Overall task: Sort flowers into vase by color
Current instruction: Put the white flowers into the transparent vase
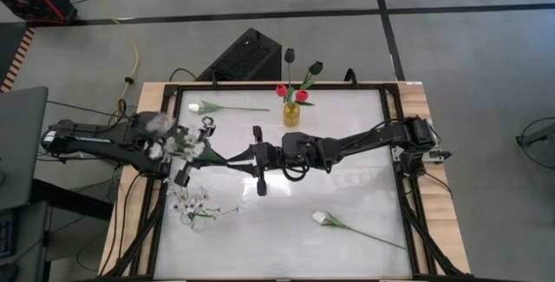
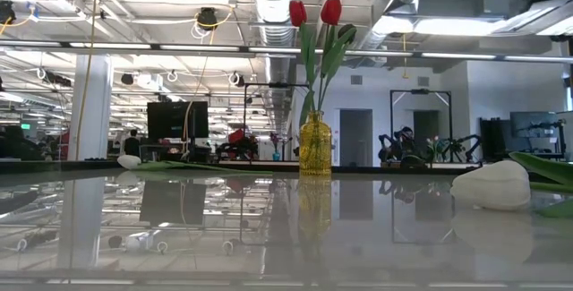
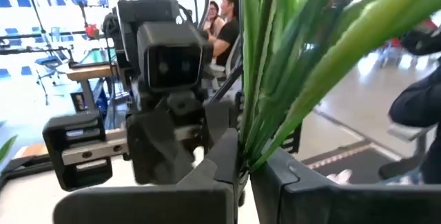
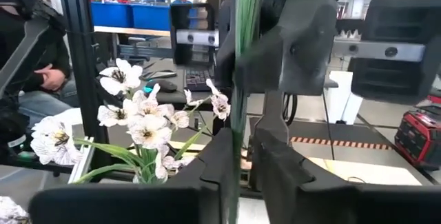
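Observation:
A spray of tiny white blossoms (image 1: 169, 141) is held in the air by my left gripper at the table's left-middle. Its flower heads lie back over my left wrist and are out of the right wrist view. My left gripper (image 1: 215, 154) and right gripper (image 1: 238, 156) face each other tip to tip, the left shut on the green stems, the right opening. The yellow vase (image 1: 292, 114) stands at the far middle with red tulips (image 2: 313, 11) upright in it; dark buds (image 1: 315, 68) rise there too. My left gripper pinches the spray's bundle of green stems (image 3: 242, 156) between its two fingers, coming level from the table's left. The stems and leaves rise past the wrist, clear of the table. My right gripper opens around the same stems (image 4: 239, 162) nearer their cut end, level from the right, fingers across them.
A white tulip (image 1: 208, 107) lies at the far left, its bud (image 2: 130, 160) on the tabletop. Another white tulip (image 1: 323, 219) lies near right, bud (image 2: 491, 184). A second blossom spray (image 1: 191, 204) stands upright near left. People sit beyond the table.

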You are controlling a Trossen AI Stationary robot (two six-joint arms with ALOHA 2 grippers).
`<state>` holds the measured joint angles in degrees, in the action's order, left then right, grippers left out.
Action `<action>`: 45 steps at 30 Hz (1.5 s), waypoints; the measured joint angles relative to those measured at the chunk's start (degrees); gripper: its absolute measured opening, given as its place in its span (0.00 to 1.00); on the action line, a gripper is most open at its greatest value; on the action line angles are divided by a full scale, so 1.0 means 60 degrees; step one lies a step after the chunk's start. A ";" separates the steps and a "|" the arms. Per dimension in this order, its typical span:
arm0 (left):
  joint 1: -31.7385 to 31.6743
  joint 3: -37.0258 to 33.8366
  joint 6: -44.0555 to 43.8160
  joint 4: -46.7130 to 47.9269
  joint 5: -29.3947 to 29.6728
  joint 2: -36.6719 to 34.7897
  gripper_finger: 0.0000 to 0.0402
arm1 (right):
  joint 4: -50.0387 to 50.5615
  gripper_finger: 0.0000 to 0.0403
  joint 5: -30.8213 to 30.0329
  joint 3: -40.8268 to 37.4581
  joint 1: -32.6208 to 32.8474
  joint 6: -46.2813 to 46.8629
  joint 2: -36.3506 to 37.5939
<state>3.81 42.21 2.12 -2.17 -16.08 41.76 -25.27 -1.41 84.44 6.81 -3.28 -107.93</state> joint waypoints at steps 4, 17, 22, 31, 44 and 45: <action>0.0007 0.0402 -0.0770 0.0761 0.0087 -0.0509 0.01 | 0.1059 0.36 -0.0014 -0.0011 -0.0018 0.0031 0.0333; 0.0320 0.1748 -0.2866 0.1735 -0.3643 -0.1458 0.00 | 0.4953 0.56 0.0266 -0.0126 0.0278 0.0045 0.0909; 0.1711 0.1463 -0.2755 0.1309 -0.3785 -0.1053 0.00 | 0.5128 0.54 0.0259 -0.0393 0.0462 0.0052 0.0891; 0.4894 0.1448 -0.1585 0.3691 -0.1385 -0.0685 0.00 | 0.5584 0.51 0.0259 -0.0382 0.0626 0.0151 0.0902; 0.7726 0.1429 -0.2141 0.5199 0.3464 -0.1589 0.00 | 0.6014 0.50 0.0261 -0.0382 0.0787 0.0144 0.0902; 0.7806 0.1403 -0.2149 0.5212 0.3644 -0.1709 0.00 | 0.6010 0.50 0.0262 -0.0382 0.0799 0.0142 0.0900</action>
<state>50.65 50.62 -10.77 29.10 5.79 31.50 10.79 0.16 82.15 11.60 -2.43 -102.53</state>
